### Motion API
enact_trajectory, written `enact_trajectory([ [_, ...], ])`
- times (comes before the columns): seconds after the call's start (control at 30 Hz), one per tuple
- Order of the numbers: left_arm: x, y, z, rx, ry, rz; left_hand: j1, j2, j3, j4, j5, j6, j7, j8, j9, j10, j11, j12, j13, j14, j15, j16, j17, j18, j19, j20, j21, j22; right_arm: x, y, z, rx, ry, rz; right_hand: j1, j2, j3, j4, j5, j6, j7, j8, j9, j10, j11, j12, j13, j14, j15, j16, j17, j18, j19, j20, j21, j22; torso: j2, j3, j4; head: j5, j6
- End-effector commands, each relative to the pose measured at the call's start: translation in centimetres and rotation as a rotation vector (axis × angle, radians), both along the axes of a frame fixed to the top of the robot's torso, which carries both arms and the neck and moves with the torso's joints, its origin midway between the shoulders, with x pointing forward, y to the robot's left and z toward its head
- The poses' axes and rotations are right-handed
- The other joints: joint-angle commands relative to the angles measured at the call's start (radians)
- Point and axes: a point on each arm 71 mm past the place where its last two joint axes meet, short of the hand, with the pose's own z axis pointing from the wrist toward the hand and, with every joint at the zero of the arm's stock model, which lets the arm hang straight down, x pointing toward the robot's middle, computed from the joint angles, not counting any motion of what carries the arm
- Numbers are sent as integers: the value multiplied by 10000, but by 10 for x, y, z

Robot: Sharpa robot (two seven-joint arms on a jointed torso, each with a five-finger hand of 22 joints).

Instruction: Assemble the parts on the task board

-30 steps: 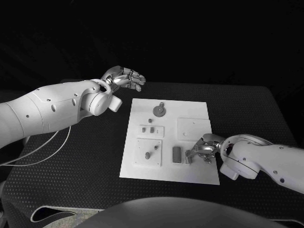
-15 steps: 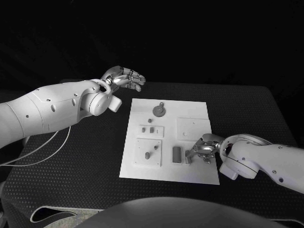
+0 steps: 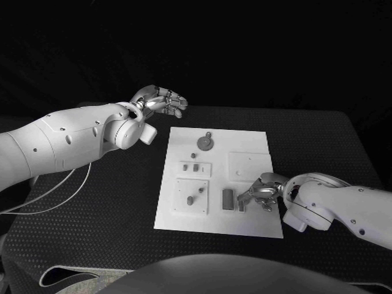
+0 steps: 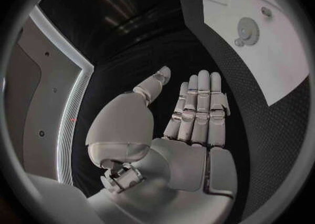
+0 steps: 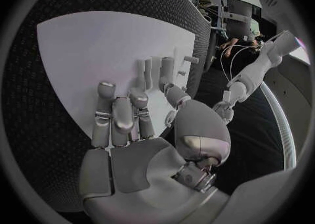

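The white task board (image 3: pixel 249 223) lies in the middle of the black table. On it are a round grey part (image 3: pixel 205 143), small parts (image 3: pixel 190 165), a part (image 3: pixel 192 198) and two grey bars (image 3: pixel 228 197) (image 3: pixel 243 202) side by side. My right hand (image 3: pixel 262 193) hovers low over the board's near right area, fingers apart, just right of the bars. In the right wrist view the thumb (image 5: pixel 172 95) reaches the narrower bar, with nothing between thumb and fingertips. My left hand (image 3: pixel 161 101) is raised beyond the board's far left corner, fingers straight (image 4: pixel 197 108), holding nothing.
The white board (image 4: pixel 275 40) with the round part (image 4: pixel 248 28) lies off to the side of my left hand. A loose cable (image 3: pixel 64 196) curves over the table's left part. The table's right edge (image 3: pixel 364 153) runs near my right arm.
My right hand has shifted very slightly left toward the grey bars. The left arm has not moved.
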Motion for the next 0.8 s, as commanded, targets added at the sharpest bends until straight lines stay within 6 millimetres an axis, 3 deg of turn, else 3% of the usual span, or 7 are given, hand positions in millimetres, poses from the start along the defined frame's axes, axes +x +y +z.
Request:
enact_trajectory([
  [0.03,0,-2,1,-113,-17,-136,-86,8,-1,72,44,-78,-16,33,-17,-59,-13,1,-15,78,19,-33,11,-3,-43,32,27,-16,-1,3,-1,-13,70,238,-135,-42,22,97,31,-11,46,-39,-15,-89,1,-35,-12,-55,13,-62,-4,123,71,-20,-44,124,3,1,3,6,2],
  [0.5,0,-1,2,-102,-57,-81,-87,10,2,74,44,-79,-16,35,-19,-59,-13,2,-16,80,19,-40,21,-3,-43,32,28,-19,-1,-8,5,330,-487,400,-142,-139,96,105,31,-24,46,-48,-18,-99,0,-27,-7,-66,11,-66,-17,123,80,-38,-49,135,-17,5,-9,-40,2],
  [0.63,3,1,1,-141,-60,-8,-88,8,1,74,43,-77,-16,36,-20,-58,-14,2,-16,80,19,-43,24,-3,-44,32,28,-19,11,-10,24,516,-1533,917,-124,-245,138,82,31,-62,55,-68,-25,-111,6,-28,-7,-76,10,-73,-32,123,95,-47,-52,139,-49,3,-16,-137,2],
  [0.7,5,2,0,-307,22,83,-91,8,0,76,43,-75,-16,38,-19,-58,-13,2,-16,80,19,-45,26,-3,-44,32,28,-20,19,-10,38,971,-2243,1252,-158,-402,175,123,30,-109,67,-94,-34,-124,18,-36,-12,-95,18,-90,-68,123,105,-48,-65,136,-79,-10,-15,-215,2],
  [0.8,7,3,0,-347,14,167,-93,2,-2,74,43,-71,-18,41,-19,-58,-13,2,-17,78,20,-49,29,-4,-47,33,26,-21,37,-14,58,1660,-3251,1372,-78,-440,290,138,31,-325,130,-202,-68,-172,74,-72,-30,-178,66,-147,-205,123,88,-49,-93,136,-163,-37,0,-318,2],
])
